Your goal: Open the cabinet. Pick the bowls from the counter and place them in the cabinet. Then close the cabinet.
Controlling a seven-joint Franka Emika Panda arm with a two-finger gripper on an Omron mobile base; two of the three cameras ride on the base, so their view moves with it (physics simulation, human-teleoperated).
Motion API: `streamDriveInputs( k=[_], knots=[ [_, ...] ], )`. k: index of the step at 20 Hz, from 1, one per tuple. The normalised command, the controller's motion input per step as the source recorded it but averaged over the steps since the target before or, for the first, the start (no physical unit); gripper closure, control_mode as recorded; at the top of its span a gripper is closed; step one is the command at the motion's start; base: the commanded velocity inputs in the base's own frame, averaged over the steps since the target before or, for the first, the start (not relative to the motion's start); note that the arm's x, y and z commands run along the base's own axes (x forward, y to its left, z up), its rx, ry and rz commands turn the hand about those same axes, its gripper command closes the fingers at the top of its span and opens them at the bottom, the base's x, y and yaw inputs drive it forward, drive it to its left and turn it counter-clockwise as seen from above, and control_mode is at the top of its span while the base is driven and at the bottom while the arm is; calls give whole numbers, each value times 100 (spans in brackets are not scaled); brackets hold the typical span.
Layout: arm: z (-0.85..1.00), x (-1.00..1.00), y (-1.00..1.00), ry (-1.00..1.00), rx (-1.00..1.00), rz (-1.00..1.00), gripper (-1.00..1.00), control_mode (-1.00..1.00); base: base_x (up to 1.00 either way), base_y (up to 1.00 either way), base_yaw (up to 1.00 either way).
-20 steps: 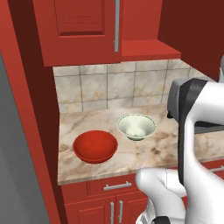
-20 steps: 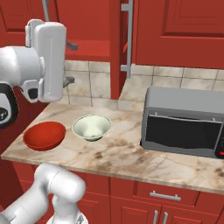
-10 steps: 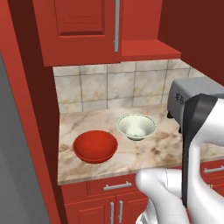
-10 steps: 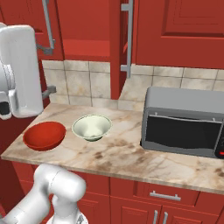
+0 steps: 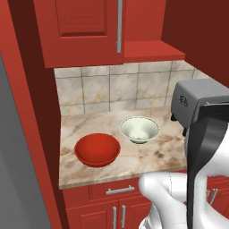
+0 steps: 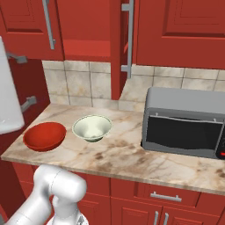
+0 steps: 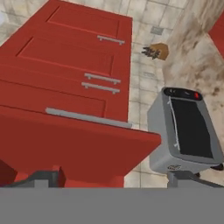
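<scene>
Claw: finger tips [image 7: 43, 178] just visible at the bottom of the hand view, set far apart, jaws wide, nothing between them.
Red bowl: wider glossy red round bowl [image 5: 97, 150] upright on the counter, near the front left edge; also seen from the right base view [image 6: 45, 136].
Pale bowl: smaller greenish-white round bowl [image 5: 139, 129] upright just beside the red one, to its right and a little further back; apart from it, not touching [image 6: 92, 128].
Counter: beige-and-brown veined marble slab worktop [image 5: 152, 156] with thick pale edge, carrying both bowls and the oven.
Cabinet: tall red wall cabinet with raised-panel doors [image 5: 82, 29], long vertical silver bar handle [image 5: 119, 27]; in the right base view one door stands edge-on, swung out, handle [image 6: 129, 39] facing the camera.
Oven: grey boxy countertop oven with dark glass front [image 6: 186, 127], right of the pale bowl, well apart from it; in the hand view tilted [image 7: 186, 131].
Backsplash: square beige tiles [image 5: 98, 89] behind the bowls.
Base cabinets: low red fronts with short silver handles [image 5: 120, 190] under the counter.
</scene>
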Motion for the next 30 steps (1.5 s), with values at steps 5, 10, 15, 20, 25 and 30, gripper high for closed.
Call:
streamDriveInputs(
  k=[5,10,15,20,25,30],
  knots=[
    [0,-1,36,10,-16,0,-100,-100,0,0,0],
    [0,0,46,9,-25,0,-100,-100,0,0,0],
    [0,18,17,7,-27,0,-100,-100,0,0,0],
    [-13,35,0,1,-18,1,-100,-100,0,0,0],
    [0,31,0,5,-16,9,-100,-100,0,0,0],
    [0,29,0,4,-20,14,-100,-100,0,0,0]
  ],
)
